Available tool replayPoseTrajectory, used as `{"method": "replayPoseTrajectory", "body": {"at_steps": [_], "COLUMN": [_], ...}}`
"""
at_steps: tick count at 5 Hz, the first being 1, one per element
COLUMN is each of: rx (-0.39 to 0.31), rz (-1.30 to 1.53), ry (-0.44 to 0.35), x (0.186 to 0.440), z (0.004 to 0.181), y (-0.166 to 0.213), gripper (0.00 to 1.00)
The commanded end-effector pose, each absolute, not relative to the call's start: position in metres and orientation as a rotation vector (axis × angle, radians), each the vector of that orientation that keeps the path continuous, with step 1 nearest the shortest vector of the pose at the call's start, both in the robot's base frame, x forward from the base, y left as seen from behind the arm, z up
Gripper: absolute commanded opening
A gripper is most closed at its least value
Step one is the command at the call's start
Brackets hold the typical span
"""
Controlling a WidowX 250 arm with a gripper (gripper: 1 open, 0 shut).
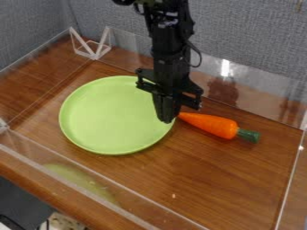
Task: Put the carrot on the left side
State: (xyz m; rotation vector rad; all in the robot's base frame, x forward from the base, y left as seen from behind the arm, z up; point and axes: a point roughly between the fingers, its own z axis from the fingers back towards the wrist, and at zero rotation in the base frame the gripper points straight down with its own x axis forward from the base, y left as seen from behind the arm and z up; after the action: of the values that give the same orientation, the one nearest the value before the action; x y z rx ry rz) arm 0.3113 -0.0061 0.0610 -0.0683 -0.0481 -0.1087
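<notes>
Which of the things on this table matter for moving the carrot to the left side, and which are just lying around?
Part of the job:
- carrot, lying on the wood right of the plate
- end effector, shut, pointing down at the carrot's thick end

Just lying about:
- lime-green plate
- white wire stand in the back corner
- clear walls around the table

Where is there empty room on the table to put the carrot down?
The lime-green plate is bare, and so is the wood between the plate and the white wire stand at the back left. The wood along the front clear wall is open too. It is crowded where the gripper meets the carrot.
</notes>
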Motion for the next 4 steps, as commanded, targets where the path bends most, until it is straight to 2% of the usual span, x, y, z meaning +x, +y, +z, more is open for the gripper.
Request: {"method": "replayPoseTrajectory", "body": {"at_steps": [1,2,3,4], "rx": [-0.068,-0.072,-0.074,-0.076], "rz": [-0.108,-0.117,-0.129,-0.143], "ry": [-0.144,-0.143,-0.142,-0.148], "x": [0.3226,0.3232,0.3230,0.3210], "z": [0.0901,0.0905,0.0925,0.0986], "y": [-0.0027,-0.0027,-0.0036,-0.0067], "gripper": [0.00,1.00,0.00,0.00]}}
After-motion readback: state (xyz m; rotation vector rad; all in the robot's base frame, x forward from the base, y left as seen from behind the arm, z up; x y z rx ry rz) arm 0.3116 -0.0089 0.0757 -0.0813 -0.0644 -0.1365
